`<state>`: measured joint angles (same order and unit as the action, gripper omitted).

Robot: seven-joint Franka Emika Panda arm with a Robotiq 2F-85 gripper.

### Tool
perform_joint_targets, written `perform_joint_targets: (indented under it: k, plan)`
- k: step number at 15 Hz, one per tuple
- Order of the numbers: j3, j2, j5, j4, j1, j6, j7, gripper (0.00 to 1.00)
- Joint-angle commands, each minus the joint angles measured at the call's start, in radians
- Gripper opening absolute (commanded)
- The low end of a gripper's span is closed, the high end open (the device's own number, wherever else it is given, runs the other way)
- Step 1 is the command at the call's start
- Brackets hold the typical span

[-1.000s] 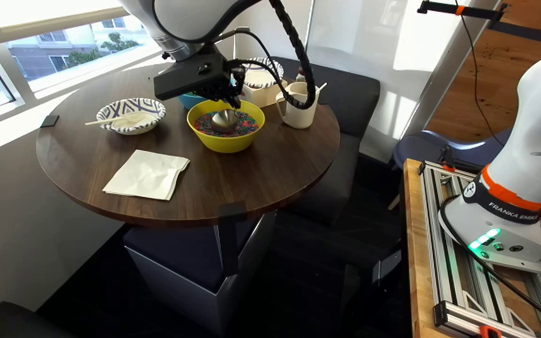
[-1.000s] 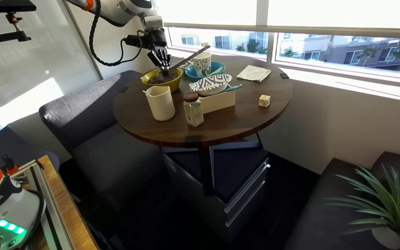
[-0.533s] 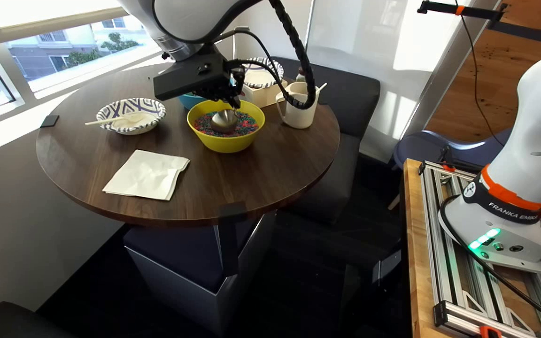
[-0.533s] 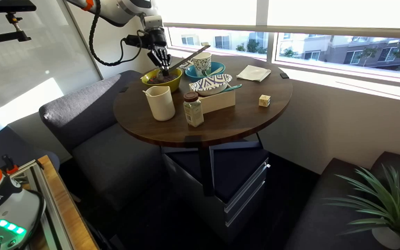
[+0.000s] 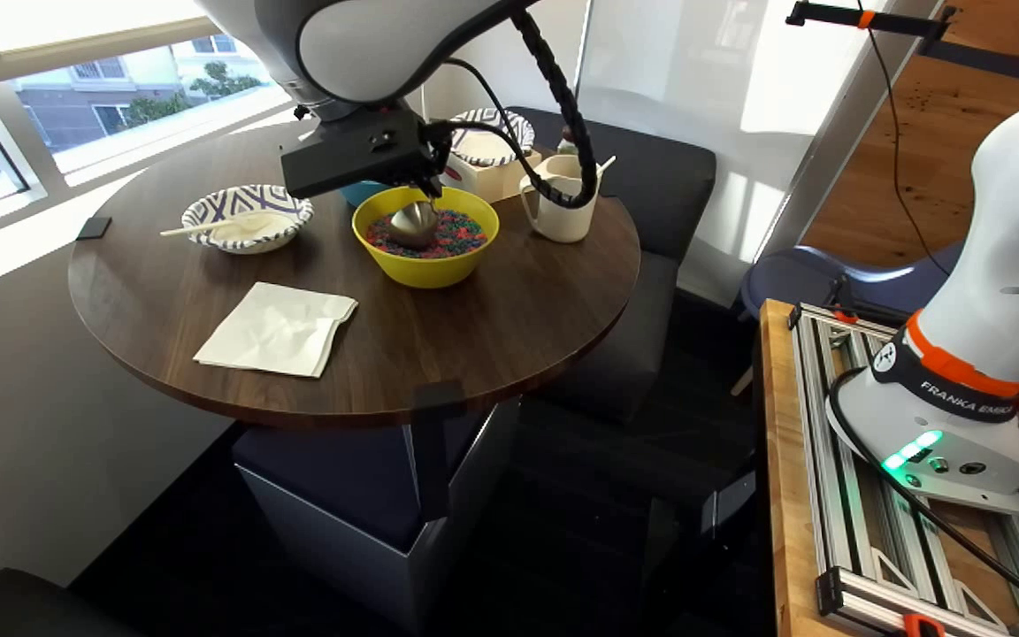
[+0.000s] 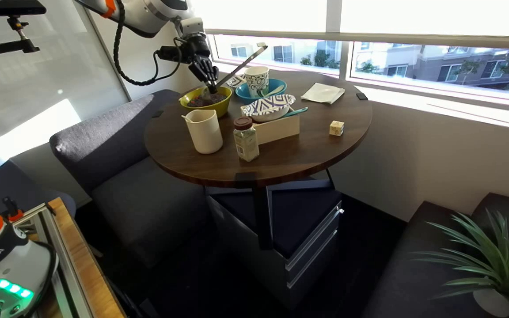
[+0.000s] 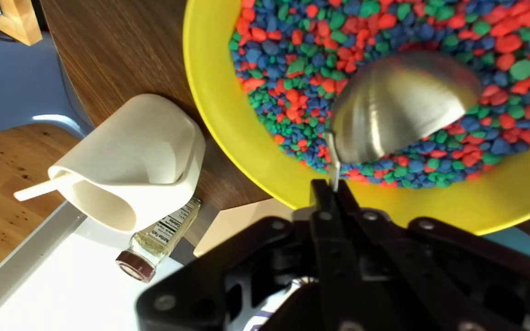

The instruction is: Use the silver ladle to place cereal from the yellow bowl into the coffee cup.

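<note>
My gripper [image 7: 334,186] is shut on the thin handle of the silver ladle [image 7: 400,101], just above its scoop. The scoop, rounded outside toward the wrist camera, is inside the yellow bowl [image 7: 265,154], against the cereal [image 7: 288,117], a mass of small red, green and blue pieces. What the scoop contains is hidden. In an exterior view the ladle's long handle [image 6: 245,62] slants up past the gripper [image 6: 212,89]. A patterned paper cup, apparently the coffee cup [image 6: 257,81], stands in a blue bowl beyond the yellow one.
Close to the yellow bowl stand a cream pitcher [image 5: 565,217] with a stick in it, a spice jar [image 6: 246,143] and a low box [image 6: 279,130] bearing a striped bowl [image 6: 267,106]. Another striped bowl [image 5: 275,241] and a napkin [image 5: 275,332] lie across the round table.
The arm has shifted slightly, carrying the scoop a little left and up within the bowl in an exterior view. The ladle's handle now slants more steeply, its far end higher.
</note>
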<state>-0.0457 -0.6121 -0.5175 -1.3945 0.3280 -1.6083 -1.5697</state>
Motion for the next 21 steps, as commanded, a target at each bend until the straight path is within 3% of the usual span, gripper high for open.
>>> perform_joint_targets:
  k: [1,9,21]
  plan:
    - [-0.004,0.008,-0.064,-0.038,0.023,-0.038,-0.029,0.01]
    - [0.01,-0.001,-0.211,-0.072,0.063,-0.047,-0.096,0.01]
    - [0.084,0.07,-0.446,-0.243,0.065,-0.169,-0.271,0.01]
